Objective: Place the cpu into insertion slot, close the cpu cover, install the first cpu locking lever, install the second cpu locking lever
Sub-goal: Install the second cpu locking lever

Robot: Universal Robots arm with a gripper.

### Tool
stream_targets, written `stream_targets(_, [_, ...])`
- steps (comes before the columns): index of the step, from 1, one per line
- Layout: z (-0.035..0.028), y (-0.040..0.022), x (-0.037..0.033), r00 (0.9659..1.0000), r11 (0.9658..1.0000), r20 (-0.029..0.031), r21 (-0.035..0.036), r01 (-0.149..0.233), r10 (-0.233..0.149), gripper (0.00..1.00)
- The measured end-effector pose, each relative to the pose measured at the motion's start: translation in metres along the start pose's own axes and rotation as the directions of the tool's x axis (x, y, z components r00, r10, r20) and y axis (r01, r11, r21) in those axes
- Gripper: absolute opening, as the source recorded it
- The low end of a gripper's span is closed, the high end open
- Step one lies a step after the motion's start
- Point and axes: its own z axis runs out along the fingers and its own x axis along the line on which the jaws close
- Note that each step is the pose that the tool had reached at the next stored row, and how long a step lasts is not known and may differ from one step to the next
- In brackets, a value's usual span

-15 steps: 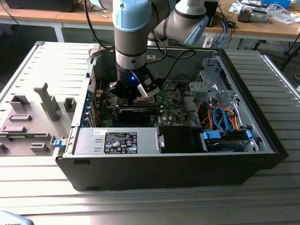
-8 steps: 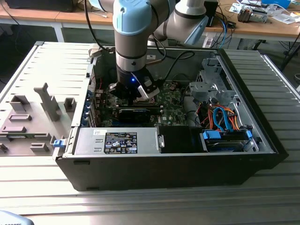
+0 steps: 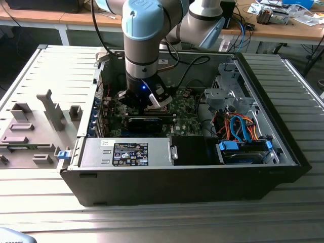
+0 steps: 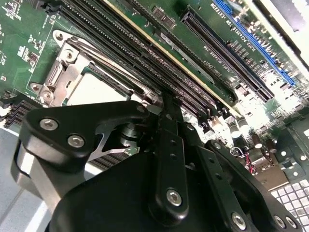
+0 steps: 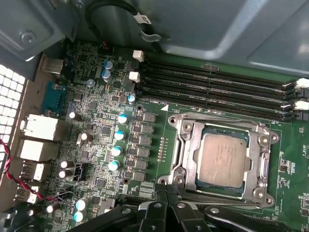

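The square silver-grey cpu (image 5: 223, 158) sat in the insertion slot under the closed silvery metal frame cover (image 5: 186, 145). The black hand (image 5: 166, 200), fingers apparently pinched together on nothing, hovered at the socket's edge. A lever could slip off its catch if pushed off-line, I judged.

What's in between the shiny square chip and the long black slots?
In the first wrist view, the silvery cpu cover frame's edge and bare green motherboard separate the cpu from the memory slots.
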Motion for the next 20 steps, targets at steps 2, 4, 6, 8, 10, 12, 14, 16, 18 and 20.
stream_targets(2, [0.0002, 0.0001, 0.0001, 1.0, 1.0, 0.0012, -0.0044, 0.003, -0.003, 0.11])
stream_targets(4, [-0.0006, 0.0004, 0.0007, 1.0, 1.0, 0.0025, -0.0045, 0.005, -0.005, 0.11])
stream_targets(6, [-0.0015, 0.0005, 0.0013, 1.0, 1.0, 0.003, -0.0044, 0.008, -0.008, 0.11])
stream_targets(8, [-0.0027, 0.0008, 0.0015, 0.9999, 0.9999, 0.003, -0.0046, 0.01, -0.01, 0.11])
stream_targets(10, [-0.0042, -0.0001, 0.0018, 0.9999, 0.9999, 0.0032, -0.0049, 0.011, -0.011, 0.11])
stream_targets(12, [-0.0058, -0.0101, 0.0037, 0.9999, 0.9999, 0.0033, -0.0062, 0.011, -0.011, 0.11])
stream_targets(14, [-0.0065, -0.0145, 0.0044, 0.9999, 0.9999, 0.0039, -0.0087, 0.012, -0.012, 0.11])
stream_targets(16, [-0.0069, -0.0173, 0.0049, 0.9999, 0.9998, 0.0048, -0.0142, 0.012, -0.012, 0.11])
stream_targets(18, [-0.0071, -0.0174, 0.005, 0.9999, 0.9998, 0.0055, -0.0184, 0.012, -0.011, 0.11])
stream_targets(20, [-0.0069, -0.0173, 0.0049, 0.9999, 0.9997, 0.006, -0.0207, 0.013, -0.012, 0.11])
